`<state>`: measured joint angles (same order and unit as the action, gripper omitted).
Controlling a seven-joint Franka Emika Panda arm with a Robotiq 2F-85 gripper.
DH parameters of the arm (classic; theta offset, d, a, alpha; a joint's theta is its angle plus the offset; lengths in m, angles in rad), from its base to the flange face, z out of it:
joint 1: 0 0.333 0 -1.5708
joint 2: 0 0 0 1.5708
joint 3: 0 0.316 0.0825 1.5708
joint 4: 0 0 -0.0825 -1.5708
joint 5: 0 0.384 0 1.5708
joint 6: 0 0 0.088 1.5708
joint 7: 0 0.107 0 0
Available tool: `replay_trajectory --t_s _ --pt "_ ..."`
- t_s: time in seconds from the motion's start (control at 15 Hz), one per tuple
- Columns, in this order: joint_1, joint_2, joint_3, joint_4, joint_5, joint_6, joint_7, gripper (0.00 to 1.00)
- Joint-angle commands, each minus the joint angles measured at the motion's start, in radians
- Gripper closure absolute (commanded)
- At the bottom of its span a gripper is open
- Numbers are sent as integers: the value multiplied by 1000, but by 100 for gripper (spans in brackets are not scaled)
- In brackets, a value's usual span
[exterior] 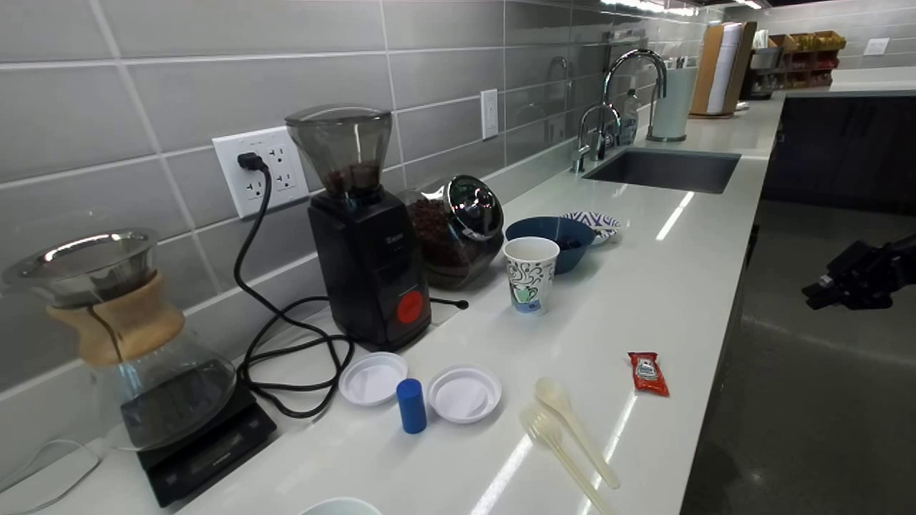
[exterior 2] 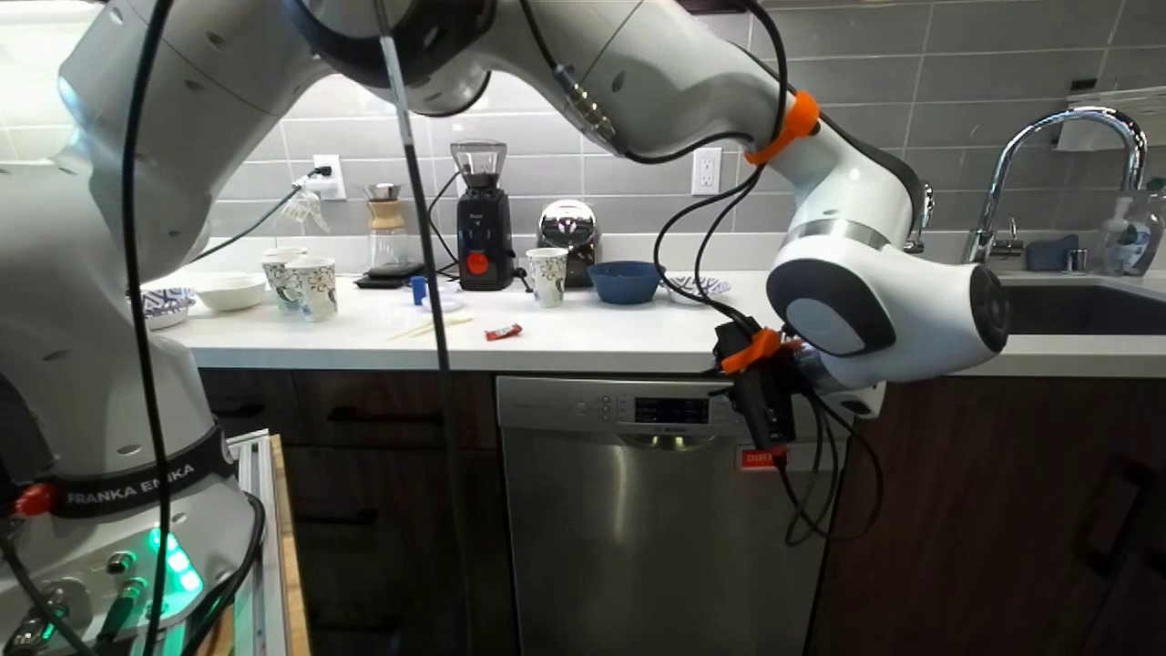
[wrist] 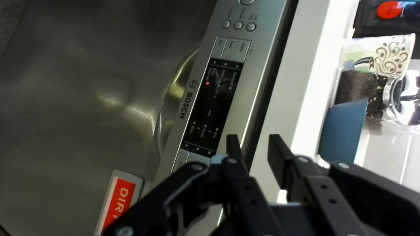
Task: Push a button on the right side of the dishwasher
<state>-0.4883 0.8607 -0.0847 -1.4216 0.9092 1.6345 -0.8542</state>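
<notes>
The stainless-steel dishwasher (exterior 2: 629, 538) stands under the counter, and its door fills the left of the wrist view (wrist: 82, 98). Its top panel has a black display (wrist: 213, 105) with a red light lit. Silver buttons (wrist: 193, 158) on the right side of the display show in the wrist view, partly hidden by my gripper's near finger. More buttons (wrist: 231, 49) lie on the display's left side. My gripper (wrist: 254, 141) is open and empty, its fingertips over the panel's top edge and the counter edge. It also shows in both exterior views (exterior: 816, 295) (exterior 2: 729, 392), before the panel's right part.
The white counter (exterior 2: 583, 351) overhangs the dishwasher. A red-and-white label (wrist: 119, 200) is on the door below the panel's right part. A blue bowl (exterior 2: 624, 282), a paper cup (exterior 2: 547, 276) and a red packet (exterior 2: 503, 333) stand on the counter. Cables (exterior 2: 820, 510) hang from the wrist.
</notes>
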Motion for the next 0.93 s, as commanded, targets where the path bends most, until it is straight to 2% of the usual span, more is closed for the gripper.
replay_trajectory --t_s 0.0,0.47,0.6,0.67,0.73,0.87 --pt "-23 107 26 129 54 -18 38 99" --pt "-8 241 47 240 90 82 120 100" --pt "-9 265 62 256 80 47 165 100" --pt "-13 271 71 267 55 -14 178 100" --pt "-9 235 57 207 61 51 127 99" --pt "-7 249 65 219 62 22 141 99"
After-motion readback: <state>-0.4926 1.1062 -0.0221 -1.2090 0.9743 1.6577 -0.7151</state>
